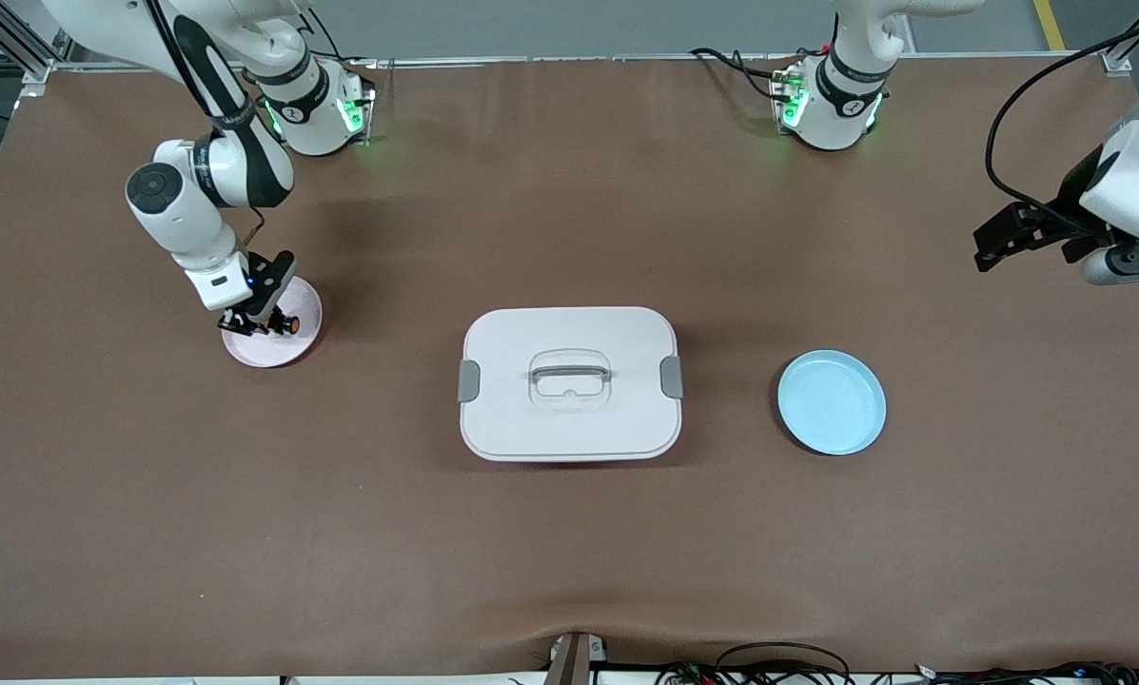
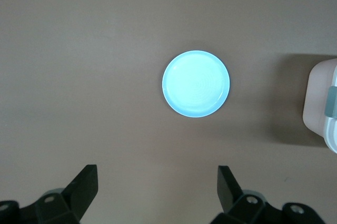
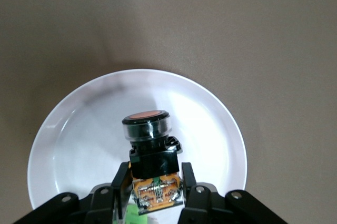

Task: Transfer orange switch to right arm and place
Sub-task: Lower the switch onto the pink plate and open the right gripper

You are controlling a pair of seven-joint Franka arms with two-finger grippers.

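Clearly the orange switch (image 3: 150,145) is pinched at its orange-tan rear part between the fingers of the right claw (image 1: 257,323), with the round orange cap pointing out to the side over the pale pink plate (image 3: 68,145) directly beneath it. That rear hold looks deliberate: it leaves the cap end and the black collar free, so the part can be set onto the plate without the fingertips getting in the way. From these views I cannot tell whether the cap already touches the plate or hangs just above it.

The switch is a stubby black cylinder with a glossy clear ring around the cap and a boxy black body; its rear shows orange-tan circuitry with small metal contacts. The plate under the claw is round, smooth and shallow, with a low raised rim and a soft sheen.

Well apart from the right claw, toward the middle of the brown matte tabletop (image 1: 569,561), lies a white rectangular container lid (image 1: 569,419) with rounded corners, grey side clips and a recessed handle. Farther along sits a light blue plate (image 1: 832,401), glossy and empty. The left claw (image 2: 158,195) waits high over the tabletop near that plate, fingers spread wide and holding nothing.
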